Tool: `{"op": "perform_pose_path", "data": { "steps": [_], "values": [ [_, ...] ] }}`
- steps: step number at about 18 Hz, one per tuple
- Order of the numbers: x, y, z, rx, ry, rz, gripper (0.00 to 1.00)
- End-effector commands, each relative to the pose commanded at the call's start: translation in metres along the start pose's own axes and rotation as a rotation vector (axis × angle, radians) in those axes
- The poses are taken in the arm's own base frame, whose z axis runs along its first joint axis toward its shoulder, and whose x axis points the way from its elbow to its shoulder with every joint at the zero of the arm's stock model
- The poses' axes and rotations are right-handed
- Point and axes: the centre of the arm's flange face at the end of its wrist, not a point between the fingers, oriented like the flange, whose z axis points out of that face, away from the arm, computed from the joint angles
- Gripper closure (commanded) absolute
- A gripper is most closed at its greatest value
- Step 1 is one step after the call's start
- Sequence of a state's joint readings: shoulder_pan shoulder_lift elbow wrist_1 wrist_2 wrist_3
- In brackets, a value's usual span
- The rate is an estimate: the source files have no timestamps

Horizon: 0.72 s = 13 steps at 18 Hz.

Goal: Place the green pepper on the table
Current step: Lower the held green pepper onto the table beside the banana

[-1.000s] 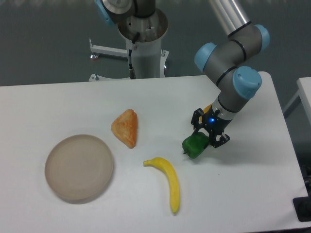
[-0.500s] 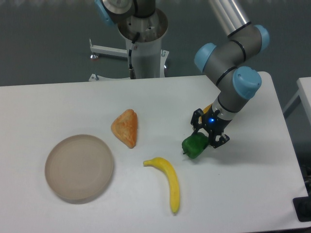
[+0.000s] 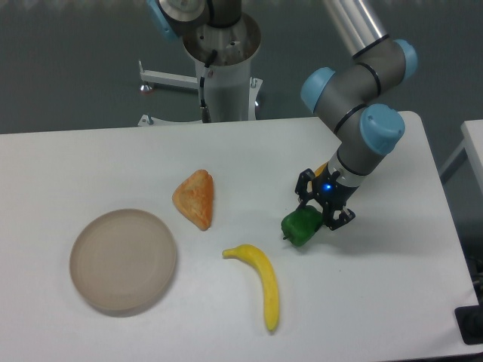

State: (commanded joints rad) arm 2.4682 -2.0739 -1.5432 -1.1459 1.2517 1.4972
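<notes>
A robot claw [image 3: 320,208] is clamped on the green pepper [image 3: 301,225], held low over the white bench [image 3: 392,286], right of and above the banana [image 3: 260,283]. Contact with the bench is unclear; release seemingly remains.

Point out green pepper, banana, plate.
green pepper [image 3: 301,226], fixed camera, middle of its body
banana [image 3: 264,285], fixed camera, middle of its curve
plate [image 3: 83,280], fixed camera, lower-left rim

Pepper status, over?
Gripper shut on pepper, low at the table. Banana lies close by, apart from it. Nothing in the way.
</notes>
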Motion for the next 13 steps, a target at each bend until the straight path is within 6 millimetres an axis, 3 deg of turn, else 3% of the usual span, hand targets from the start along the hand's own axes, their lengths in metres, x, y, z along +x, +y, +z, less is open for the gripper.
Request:
{"op": "perform_pose_path", "data": {
  "steps": [10,13],
  "values": [
    [-0.0001,-0.0003,0.0022,0.000,0.003,-0.001,0.62],
    [-0.0001,-0.0002,0.0022,-0.002,0.003,0.000,0.55]
  ]
}}
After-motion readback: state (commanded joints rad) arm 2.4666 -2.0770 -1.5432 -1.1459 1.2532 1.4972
